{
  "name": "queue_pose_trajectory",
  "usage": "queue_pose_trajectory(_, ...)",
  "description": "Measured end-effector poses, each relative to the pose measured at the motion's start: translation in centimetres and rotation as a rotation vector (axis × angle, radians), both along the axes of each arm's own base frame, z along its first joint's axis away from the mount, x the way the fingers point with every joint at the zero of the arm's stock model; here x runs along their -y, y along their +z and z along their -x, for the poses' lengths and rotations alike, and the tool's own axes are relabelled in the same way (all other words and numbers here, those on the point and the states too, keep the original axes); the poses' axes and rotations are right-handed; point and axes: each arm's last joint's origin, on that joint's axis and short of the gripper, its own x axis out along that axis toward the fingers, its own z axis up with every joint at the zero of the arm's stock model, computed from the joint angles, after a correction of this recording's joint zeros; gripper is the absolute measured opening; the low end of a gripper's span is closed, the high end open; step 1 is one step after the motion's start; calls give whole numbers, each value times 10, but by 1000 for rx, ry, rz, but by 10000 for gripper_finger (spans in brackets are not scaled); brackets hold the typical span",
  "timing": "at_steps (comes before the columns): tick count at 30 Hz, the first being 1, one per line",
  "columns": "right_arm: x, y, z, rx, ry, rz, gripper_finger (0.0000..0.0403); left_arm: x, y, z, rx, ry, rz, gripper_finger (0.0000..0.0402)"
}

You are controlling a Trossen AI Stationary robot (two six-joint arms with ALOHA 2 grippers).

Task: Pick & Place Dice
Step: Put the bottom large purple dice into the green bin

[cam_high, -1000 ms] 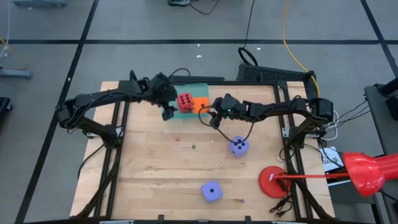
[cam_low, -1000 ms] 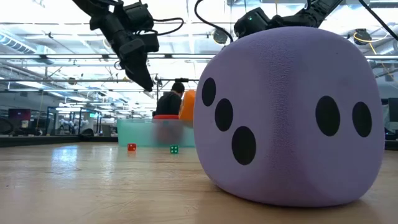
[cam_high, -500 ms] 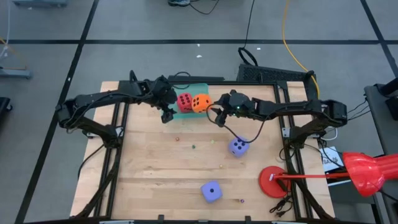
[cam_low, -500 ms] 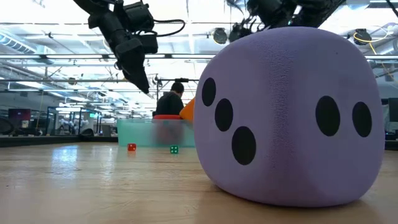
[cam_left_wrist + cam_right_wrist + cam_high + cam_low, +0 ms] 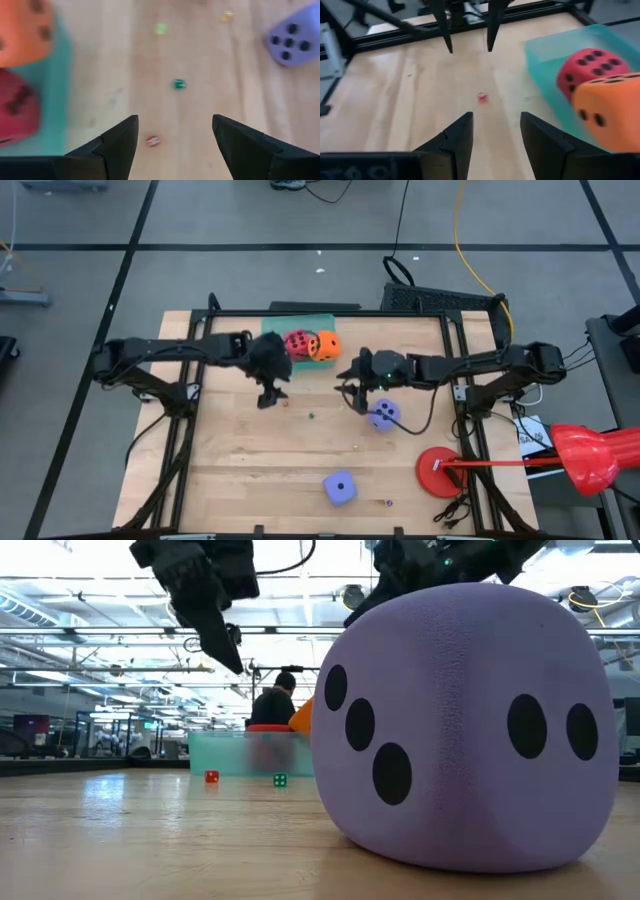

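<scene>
The red die (image 5: 297, 342) and the orange die (image 5: 323, 346) sit side by side on the teal tray (image 5: 275, 328) at the far middle; the orange one is at the tray's right edge. One purple die (image 5: 383, 415) rests on the wood right of centre. Another purple die (image 5: 340, 487) lies near the front edge and fills the low view (image 5: 470, 730). My left gripper (image 5: 270, 396) hangs open above the table, just near of the tray. My right gripper (image 5: 355, 395) hangs open between the tray and the first purple die. Both are empty (image 5: 175, 135) (image 5: 496, 125).
Tiny dice lie on the wood between the grippers: a red one (image 5: 153, 141), a green one (image 5: 180, 84) and others farther off. A red round base (image 5: 440, 470) with a red object stands at the near right. Black frame rails (image 5: 190, 420) run along both sides. A person (image 5: 275, 705) sits beyond the table.
Both grippers have drawn back from the tray toward the near edge, staying open. The left one swung toward the table's middle; the right one also rose and levelled out. The orange die has settled lower on the tray and turned its pips upward.
</scene>
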Motion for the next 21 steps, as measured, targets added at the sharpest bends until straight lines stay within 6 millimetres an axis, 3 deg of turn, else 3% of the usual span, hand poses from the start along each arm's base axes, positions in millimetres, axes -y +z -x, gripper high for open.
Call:
queue_pose_trajectory(12,-57,-4,5,-42,160,-58,153,89,5,-8,68,-115,-21,267)
queue_pose_trajectory(21,-113,-4,20,-66,300,-157,153,148,2,3,89,-6,-51,267)
